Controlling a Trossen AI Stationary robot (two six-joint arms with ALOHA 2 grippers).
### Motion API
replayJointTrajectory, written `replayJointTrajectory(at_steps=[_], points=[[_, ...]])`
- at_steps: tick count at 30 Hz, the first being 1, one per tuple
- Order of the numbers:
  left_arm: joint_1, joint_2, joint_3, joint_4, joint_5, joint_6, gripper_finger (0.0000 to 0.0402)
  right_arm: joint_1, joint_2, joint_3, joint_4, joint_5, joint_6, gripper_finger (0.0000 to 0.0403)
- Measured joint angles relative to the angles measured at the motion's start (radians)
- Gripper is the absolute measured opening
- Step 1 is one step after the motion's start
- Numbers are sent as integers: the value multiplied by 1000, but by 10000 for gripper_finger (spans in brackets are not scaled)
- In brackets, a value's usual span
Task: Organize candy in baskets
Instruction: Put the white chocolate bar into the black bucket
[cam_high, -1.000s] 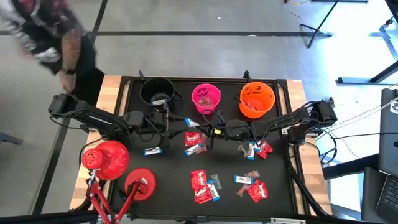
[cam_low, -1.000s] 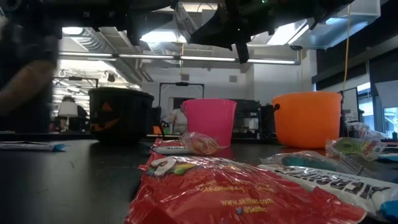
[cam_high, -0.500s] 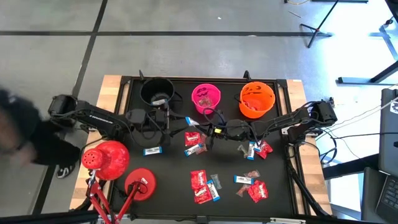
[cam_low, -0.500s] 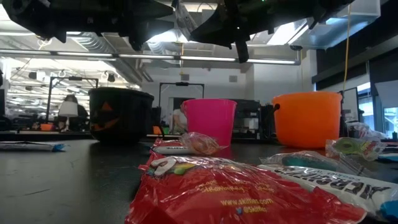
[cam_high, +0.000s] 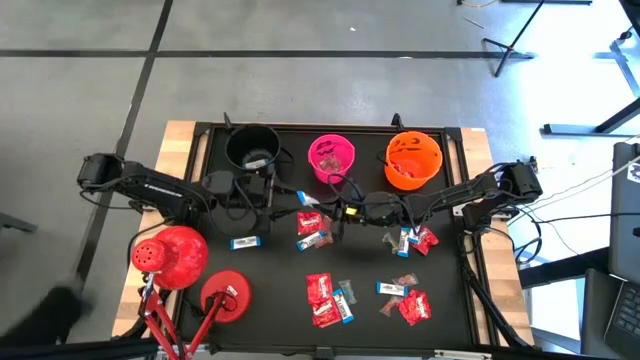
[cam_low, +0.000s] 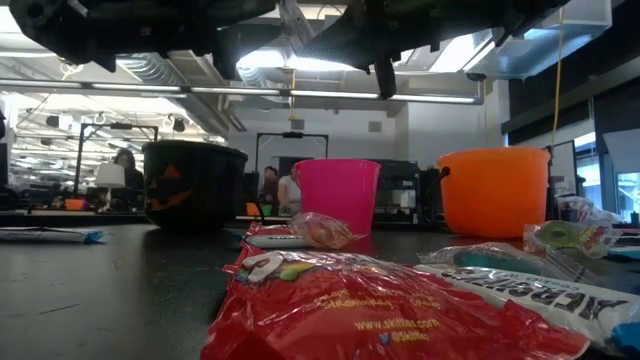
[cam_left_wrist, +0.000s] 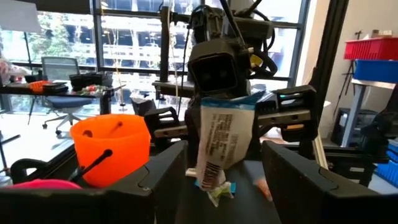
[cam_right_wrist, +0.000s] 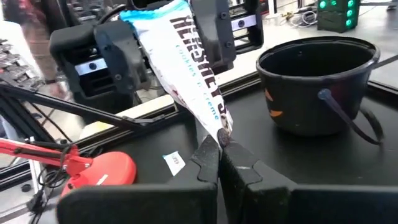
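The black mat (cam_high: 300, 340) fills the table, with bare stretches along its near edge and between the left candy and the centre cluster. Far along it stand the black bucket (cam_high: 252, 148), pink bucket (cam_high: 332, 158) and orange bucket (cam_high: 413, 160). A red lamp's head and round base crowd the near-left corner.

Both arms meet mid-table, just near of the pink bucket. The right gripper (cam_right_wrist: 219, 144) has its fingers pressed together on the lower end of a blue-and-white candy packet (cam_right_wrist: 189, 59). The packet's long axis runs from that pinched end up toward the left gripper (cam_left_wrist: 225, 165), whose fingers stand apart on either side of it, not clamping it.

From above, the held packet (cam_high: 309, 198) is a small sliver between the grippers; the wrist views show its printed face and length. The low view shows a red wrapper (cam_low: 400, 310) up close. Loose candy (cam_high: 330, 298) lies scattered across the near-right of the mat.
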Motion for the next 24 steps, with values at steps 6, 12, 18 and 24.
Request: replayJointTrajectory(at_steps=[6,12,18,24], points=[[15,0,30,1,-20,9,199,-1,0,0,2,117,37,3],[14,0,44,0,-127,36,199,-1,0,0,14,206,40,3],[13,19,45,-4,-220,31,199,0,0,0,43,296,42,3],[13,88,45,96,-186,-5,199,0,0,0,39,296,20,3]])
